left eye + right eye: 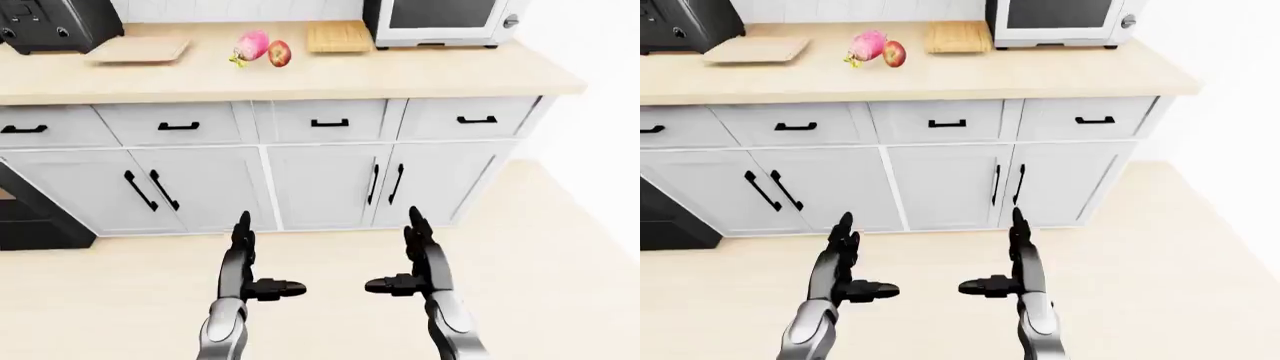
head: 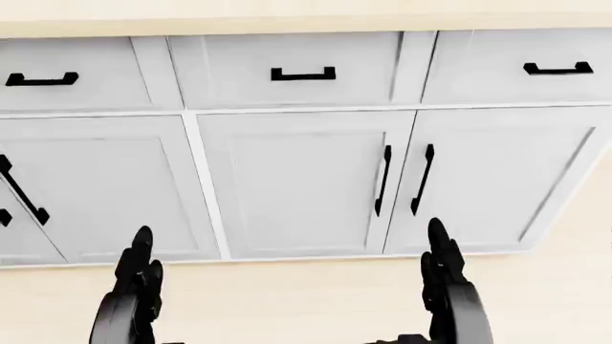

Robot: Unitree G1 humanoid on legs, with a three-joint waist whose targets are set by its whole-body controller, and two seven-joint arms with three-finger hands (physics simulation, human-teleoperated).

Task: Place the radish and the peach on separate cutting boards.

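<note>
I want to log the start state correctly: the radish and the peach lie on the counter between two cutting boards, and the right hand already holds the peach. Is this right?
Not quite. In the left-eye view the right hand is open and empty, low before the cabinets. The radish and the peach do lie on the counter between the two cutting boards.

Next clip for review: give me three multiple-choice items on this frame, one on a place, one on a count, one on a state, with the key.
1. Where do the radish and peach lie?
A. On the counter between the two cutting boards
B. Each on a board
C. On the floor

2. How many cutting boards show on the counter?
A. One
B. Two
C. Four

3. How are the left hand and right hand?
A. Both grip fruit
B. Both open and empty
C. One pulls a drawer

Key: 1 A, both lie on bare counter between the left board and the right board. 2 B, just those two. 3 B, fingers spread, holding nothing.
</note>
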